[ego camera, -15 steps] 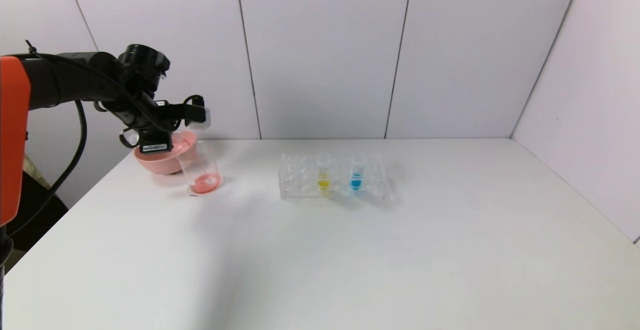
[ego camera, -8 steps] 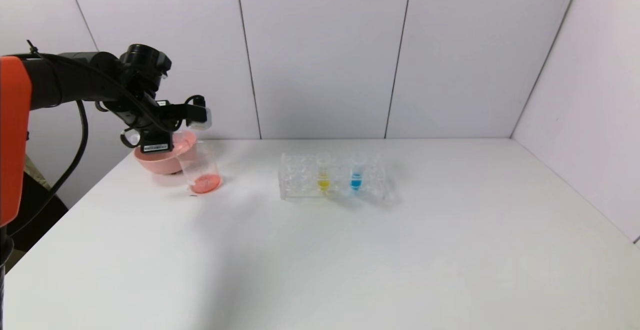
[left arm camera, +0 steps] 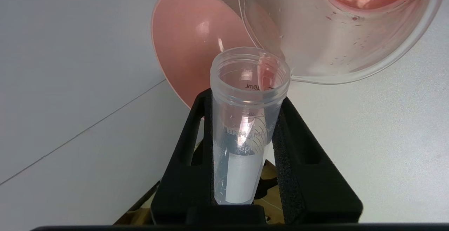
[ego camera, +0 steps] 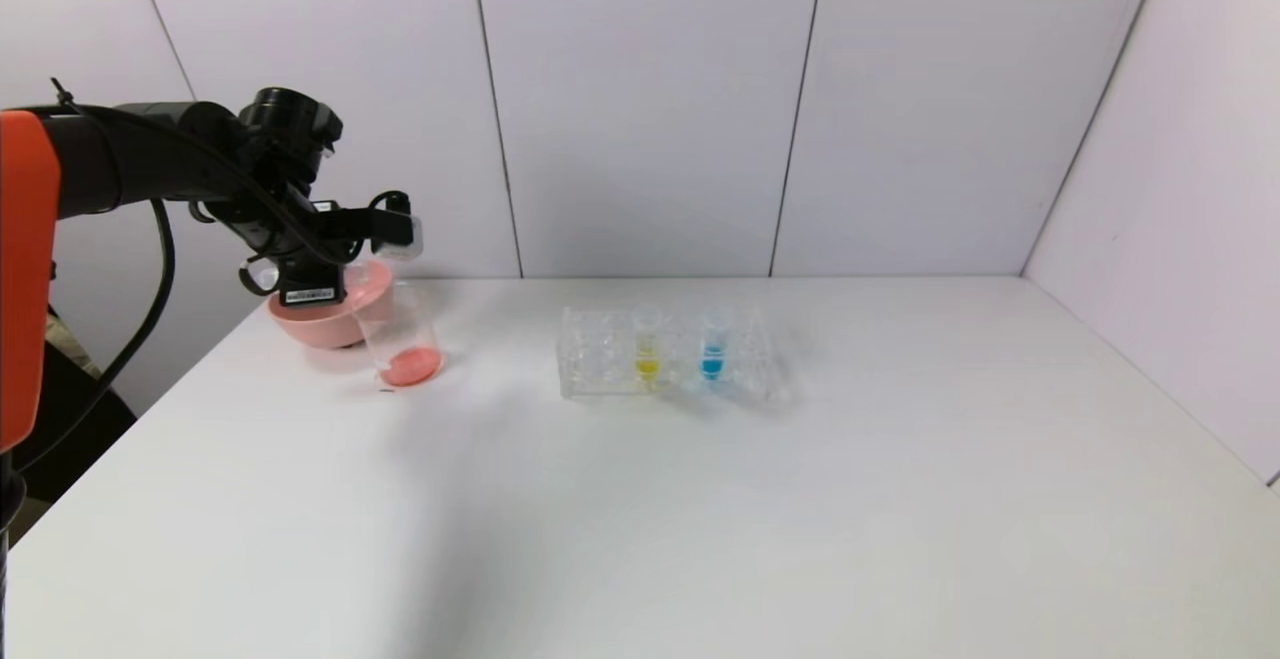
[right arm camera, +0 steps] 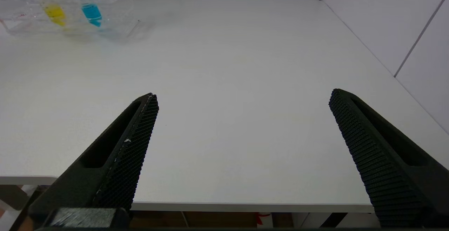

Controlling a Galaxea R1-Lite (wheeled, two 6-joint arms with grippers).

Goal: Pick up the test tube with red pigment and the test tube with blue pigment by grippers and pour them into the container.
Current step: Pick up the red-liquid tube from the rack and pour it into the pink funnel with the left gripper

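My left gripper [ego camera: 392, 234] is shut on the test tube with red pigment [left arm camera: 245, 119]. It holds the tube tipped on its side, mouth at the rim of the container [ego camera: 400, 334]. The tube looks drained, with only a faint red tint inside. The container, a clear beaker [left arm camera: 333, 48], has orange-red liquid at its bottom. The test tube with blue pigment [ego camera: 712, 349] stands upright in the clear rack [ego camera: 590, 359]; it also shows in the right wrist view [right arm camera: 89, 8]. My right gripper [right arm camera: 243, 96] is open and empty over the table's near edge, out of the head view.
A pink bowl [ego camera: 320, 324] sits right behind the beaker at the table's far left; it also shows in the left wrist view [left arm camera: 189, 41]. A tube with yellow liquid [ego camera: 647, 351] stands in the rack beside the blue one. White walls close the back and right.
Almost nothing: my left gripper stays tipped over the beaker with the tube, shifting only slightly. The rack and its tubes have not moved.
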